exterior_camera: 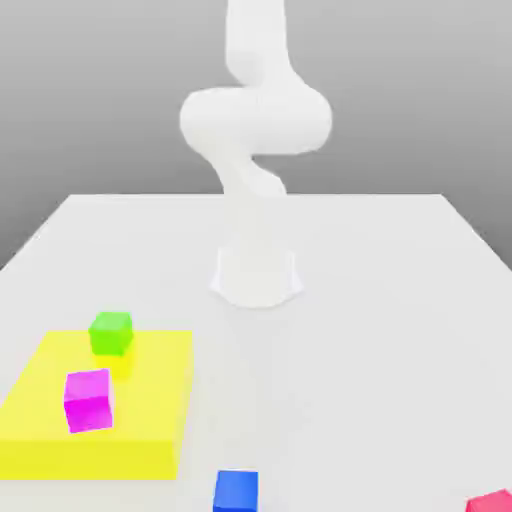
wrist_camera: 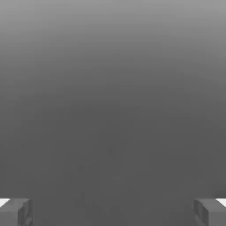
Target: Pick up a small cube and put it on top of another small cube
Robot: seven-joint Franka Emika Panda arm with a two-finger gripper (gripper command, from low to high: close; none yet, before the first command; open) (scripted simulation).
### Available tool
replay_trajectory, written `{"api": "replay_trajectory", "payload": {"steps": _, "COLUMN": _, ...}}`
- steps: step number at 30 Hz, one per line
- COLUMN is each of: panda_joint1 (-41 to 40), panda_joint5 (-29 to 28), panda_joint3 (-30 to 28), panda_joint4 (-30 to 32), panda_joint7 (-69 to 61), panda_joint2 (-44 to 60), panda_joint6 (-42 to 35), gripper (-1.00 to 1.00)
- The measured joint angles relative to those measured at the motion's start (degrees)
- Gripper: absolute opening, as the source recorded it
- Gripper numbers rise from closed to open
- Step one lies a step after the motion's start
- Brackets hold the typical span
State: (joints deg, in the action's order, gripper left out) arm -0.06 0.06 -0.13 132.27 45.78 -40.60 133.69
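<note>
In the hand view, your gripper (wrist_camera: pixel 113 212) had its 2 fingers standing wide apart, 1 near each lower corner, with plain grey backdrop between them. The small blue cube (exterior_camera: pixel 236 491) was well apart from those fingers, outside the gap between them. You could see it in the exterior view at the lower edge, where the frame cut off its lower part.

The blue cube lay on the pale table (exterior_camera: pixel 340 370), well forward of the base of your white arm (exterior_camera: pixel 256 120) and slightly to the exterior view's left of it. The arm rose out of the top of that view, so you could not tell exactly how far the cube was from the gripper, or in which direction.

To the exterior view's left of the blue cube you had the flat yellow block (exterior_camera: pixel 150 400), with the green cube (exterior_camera: pixel 111 333) towards its far side and the magenta cube (exterior_camera: pixel 89 401) nearer the camera. A red object (exterior_camera: pixel 491 502), partly cut off, was at the lower right corner.
</note>
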Motion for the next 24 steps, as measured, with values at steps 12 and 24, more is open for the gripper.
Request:
{"api": "replay_trajectory", "payload": {"steps": 12, "panda_joint1": -0.1, "panda_joint5": 0.3, "panda_joint3": -0.9, "panda_joint4": 2.4, "panda_joint7": -0.3, "panda_joint2": 25.3, "panda_joint6": 9.2, "gripper": 0.00}}
{"api": "replay_trajectory", "payload": {"steps": 24, "panda_joint1": -0.6, "panda_joint5": 0.8, "panda_joint3": -1.3, "panda_joint4": 4.7, "panda_joint7": -0.8, "panda_joint2": 50.2, "panda_joint6": 18.3, "gripper": 0.00}}
